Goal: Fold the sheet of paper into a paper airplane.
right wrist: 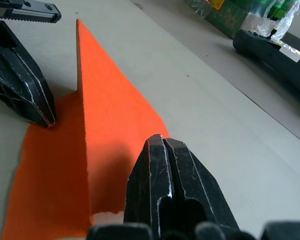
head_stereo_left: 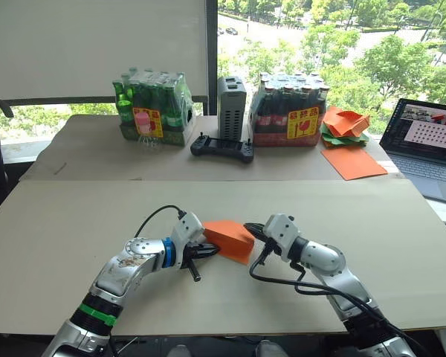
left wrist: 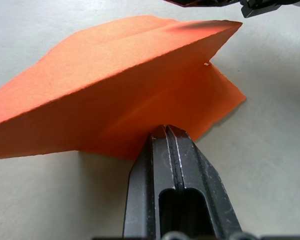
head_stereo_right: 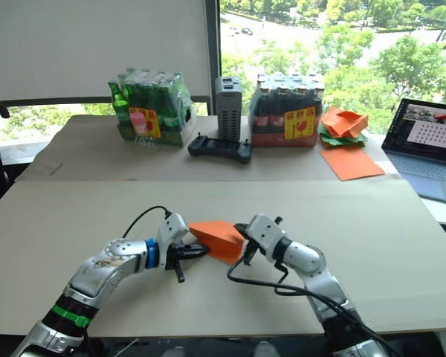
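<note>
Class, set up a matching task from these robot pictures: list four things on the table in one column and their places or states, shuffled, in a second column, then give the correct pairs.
Things:
1. sheet of paper
2. laptop
3. black controller
4. heap of crumpled papers

Places or states:
A. lying in front of the grey box, between the two bottle packs
B. open, at the table's far right edge
C. folded, between the left gripper and right gripper
D. piled to the right of the dark bottle pack

Pairs: 1-C, 2-B, 3-A, 4-D
</note>
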`<state>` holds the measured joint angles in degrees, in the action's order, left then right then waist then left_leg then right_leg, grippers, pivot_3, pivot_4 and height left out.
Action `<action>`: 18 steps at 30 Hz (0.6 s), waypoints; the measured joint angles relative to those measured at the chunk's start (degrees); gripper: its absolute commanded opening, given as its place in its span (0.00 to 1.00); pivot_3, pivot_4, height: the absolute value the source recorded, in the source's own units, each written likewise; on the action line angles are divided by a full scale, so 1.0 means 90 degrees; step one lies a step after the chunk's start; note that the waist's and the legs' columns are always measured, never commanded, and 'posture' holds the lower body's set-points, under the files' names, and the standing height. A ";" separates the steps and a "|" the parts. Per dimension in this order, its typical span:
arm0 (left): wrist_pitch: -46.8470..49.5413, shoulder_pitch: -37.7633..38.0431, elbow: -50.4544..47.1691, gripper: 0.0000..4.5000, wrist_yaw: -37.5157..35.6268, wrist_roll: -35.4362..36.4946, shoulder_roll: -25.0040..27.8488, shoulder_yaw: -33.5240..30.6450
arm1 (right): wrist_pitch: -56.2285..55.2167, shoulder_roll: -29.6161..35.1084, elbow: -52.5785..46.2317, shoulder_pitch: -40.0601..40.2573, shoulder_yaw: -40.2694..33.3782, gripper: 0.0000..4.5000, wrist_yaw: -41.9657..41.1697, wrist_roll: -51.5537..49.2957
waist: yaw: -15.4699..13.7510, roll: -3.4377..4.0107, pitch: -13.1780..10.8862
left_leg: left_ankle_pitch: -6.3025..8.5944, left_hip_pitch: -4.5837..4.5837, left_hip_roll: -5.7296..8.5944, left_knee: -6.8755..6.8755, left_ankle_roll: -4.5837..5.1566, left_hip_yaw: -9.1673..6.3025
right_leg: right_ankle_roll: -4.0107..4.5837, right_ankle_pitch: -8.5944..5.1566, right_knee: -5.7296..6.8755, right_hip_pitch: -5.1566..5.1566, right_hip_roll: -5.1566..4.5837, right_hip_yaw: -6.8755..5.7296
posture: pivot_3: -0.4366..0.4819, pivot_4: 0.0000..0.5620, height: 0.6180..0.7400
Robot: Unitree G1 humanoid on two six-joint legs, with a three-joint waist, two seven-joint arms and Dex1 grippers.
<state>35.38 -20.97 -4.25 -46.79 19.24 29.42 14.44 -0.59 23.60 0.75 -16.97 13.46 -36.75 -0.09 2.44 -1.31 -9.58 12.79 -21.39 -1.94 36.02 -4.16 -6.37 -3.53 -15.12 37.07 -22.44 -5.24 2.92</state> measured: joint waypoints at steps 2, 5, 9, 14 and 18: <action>-0.0001 0.0059 -0.0041 0.00 0.0016 0.0000 -0.0002 -0.0035 | 0.0049 0.0016 -0.0094 0.0003 0.0040 0.01 -0.0123 0.0000 | 0.0001 0.0000 0.0000 | 0.0000 0.0006 0.0000 -0.0003 0.0000 0.0000 | -0.0001 -0.0001 0.0000 0.0004 0.0000 0.0000 | 0.48 0.27 1.00; 0.0001 0.0104 -0.0078 0.00 0.0037 0.0000 -0.0009 -0.0061 | 0.0100 0.0045 -0.0171 0.0021 0.0130 0.01 -0.0284 -0.0006 | 0.0001 0.0000 0.0000 | 0.0000 0.0008 0.0000 -0.0003 0.0000 0.0000 | -0.0001 -0.0001 -0.0002 0.0007 0.0000 0.0000 | 0.48 0.27 1.00; 0.0012 0.0150 -0.0133 0.00 0.0080 -0.0001 -0.0024 -0.0077 | 0.0143 0.0055 -0.0281 0.0132 0.0180 0.01 -0.0493 -0.0021 | 0.0001 0.0000 0.0000 | 0.0000 0.0008 0.0000 -0.0003 0.0000 0.0000 | -0.0001 -0.0001 -0.0002 0.0008 0.0000 0.0000 | 0.48 0.27 1.00; 0.0023 0.0167 -0.0159 0.00 0.0104 -0.0002 -0.0024 -0.0084 | 0.0231 0.0077 -0.0304 0.0200 0.0199 0.01 -0.0621 -0.0011 | 0.0001 0.0000 0.0000 | 0.0000 0.0009 0.0000 -0.0004 0.0000 0.0000 | -0.0001 -0.0002 -0.0003 0.0008 0.0000 0.0000 | 0.48 0.27 1.00; 0.0085 0.0172 -0.0194 0.00 0.0114 -0.0001 -0.0023 -0.0102 | 0.0244 0.0104 -0.0304 0.0224 0.0225 0.01 -0.0679 0.0016 | 0.0001 0.0000 0.0000 | 0.0000 0.0009 0.0000 -0.0004 0.0000 0.0000 | -0.0002 -0.0002 -0.0003 0.0008 0.0000 0.0000 | 0.48 0.27 1.00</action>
<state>36.15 -19.42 -6.00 -45.76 19.23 29.21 13.53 1.61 24.54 -1.98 -14.95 15.49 -42.86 0.05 2.45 -1.31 -9.58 12.79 -21.31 -1.94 35.99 -4.16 -6.37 -3.54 -15.13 37.05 -22.37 -5.24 2.92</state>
